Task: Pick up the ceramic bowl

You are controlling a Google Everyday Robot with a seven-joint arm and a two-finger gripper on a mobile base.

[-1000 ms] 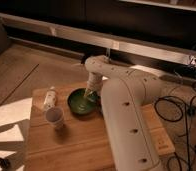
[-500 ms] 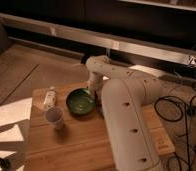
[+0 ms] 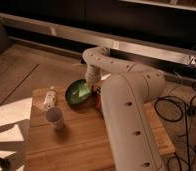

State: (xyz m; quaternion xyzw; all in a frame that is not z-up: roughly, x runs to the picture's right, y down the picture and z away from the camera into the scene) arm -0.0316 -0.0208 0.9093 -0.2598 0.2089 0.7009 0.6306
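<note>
Camera view, one frame.

Surface: light wooden top, seen from above at an angle.

Bowl: green, glossy, dark-rimmed; at the far middle of the surface, tilted, its near-left rim lower and its right side raised toward the arm.

Pincer: at the bowl's right rim, below the white wrist; its fingers are closed, perhaps on the rim.

Arm: white, thick, with small dark holes; rises from the lower right and bends left over the bowl.

Cup: small, pale, upright, near the left front, apart from the bowl.

Bottle: small, pale, lying just beyond the cup, left of the bowl.

Cables: dark loops on the floor to the right.
</note>
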